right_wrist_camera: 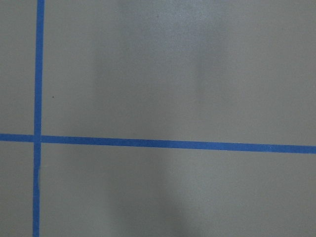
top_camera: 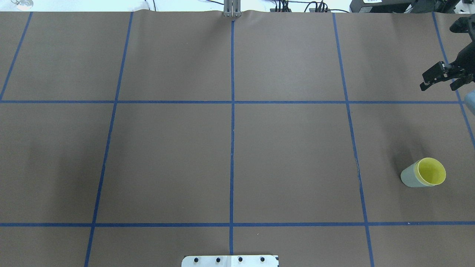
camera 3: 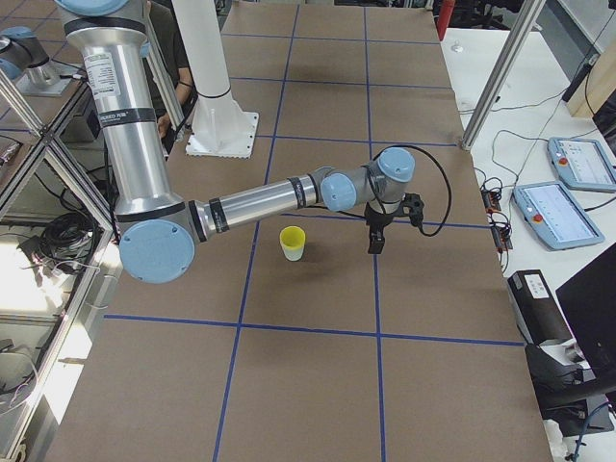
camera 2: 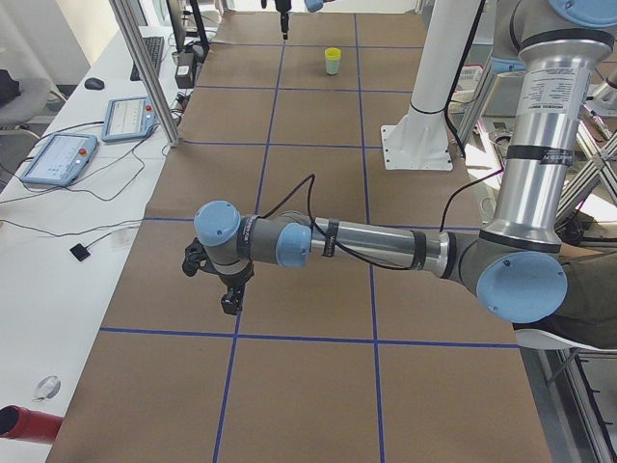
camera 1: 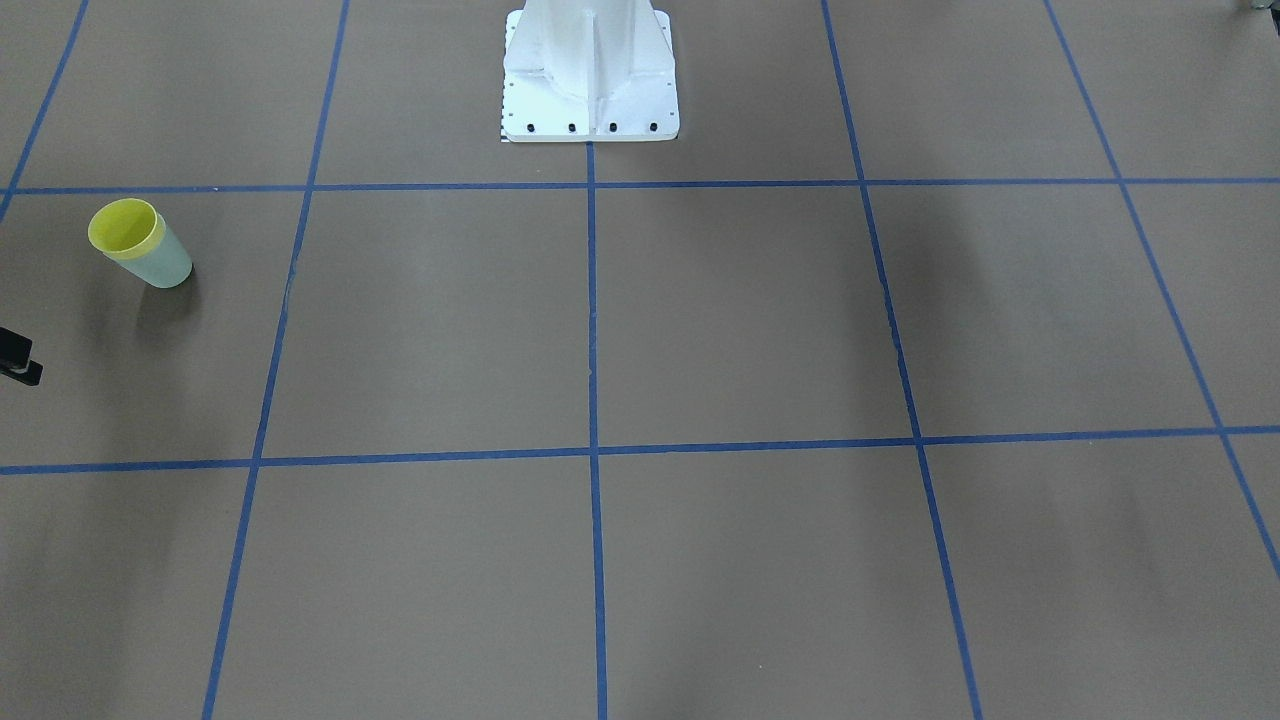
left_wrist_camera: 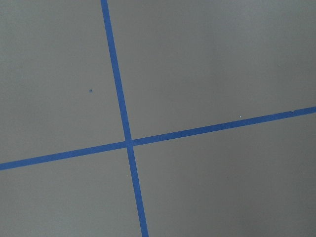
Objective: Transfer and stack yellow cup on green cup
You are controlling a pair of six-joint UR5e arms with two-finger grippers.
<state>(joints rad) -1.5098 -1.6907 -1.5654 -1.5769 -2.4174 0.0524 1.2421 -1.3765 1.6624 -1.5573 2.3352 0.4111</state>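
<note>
The left claw (camera 2: pixel 230 301) hangs fingers-down well above the brown paper-covered table (top_camera: pixel 297 148), out at 9 o'clock from the white metal base plate (camera 1: pixel 590 100). It shows only in the side view, so I cannot tell whether it is released or clenched. Its wrist camera sees only a crossing of the blue tape lines (left_wrist_camera: pixel 128 143).

Far to the right, at about 3 o'clock from the table's middle in the overhead view, the small bright yellow plastic tumbler (top_camera: pixel 431 171) sits nested inside the small pale mint-green plastic tumbler (top_camera: pixel 407 178). The pair stands upright, mouth up, and only the yellow rim shows above the green wall.

At 1 o'clock from that stack, well apart from it, the right claw (top_camera: pixel 438 86) hovers well inside the table's edge. Its two black fingers are spread and nothing lies between them.
</note>
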